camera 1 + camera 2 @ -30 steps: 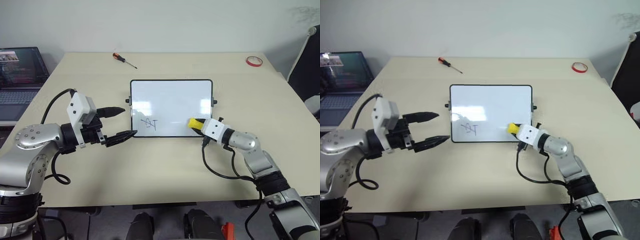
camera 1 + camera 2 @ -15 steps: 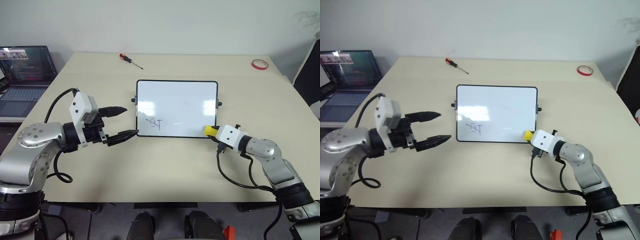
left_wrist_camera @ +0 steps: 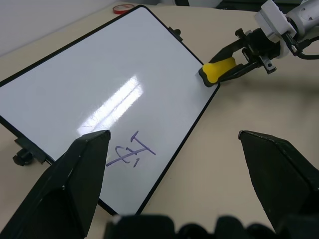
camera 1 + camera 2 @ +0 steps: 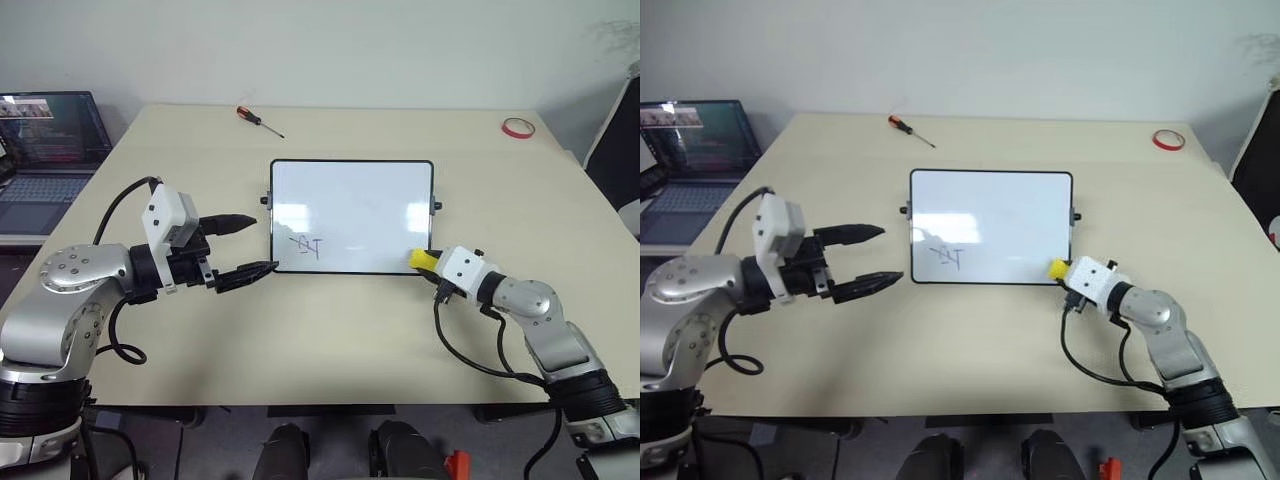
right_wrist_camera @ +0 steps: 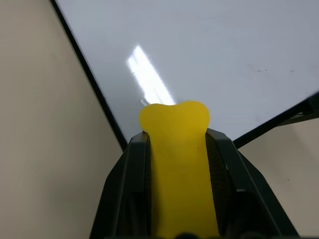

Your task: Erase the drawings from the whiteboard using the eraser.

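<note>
R fingers (image 5: pixel 177 149) pinch eraser (image 4: pixel 421 260) @ whiteboard (image 4: pixel 350 200) corner | L fingers (image 4: pixel 240 222) spread

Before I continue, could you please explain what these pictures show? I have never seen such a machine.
It is a humanoid robot with two arms. Two pictures come from its head, two from cameras on its wrists. On the beige table lies a small black-framed whiteboard with one blue scribble. The right gripper is shut on a small yellow eraser at the board's near right corner. The left gripper is open and holds nothing. Farther back lie a red-handled screwdriver and a red tape ring; a laptop stands at the left.
</note>
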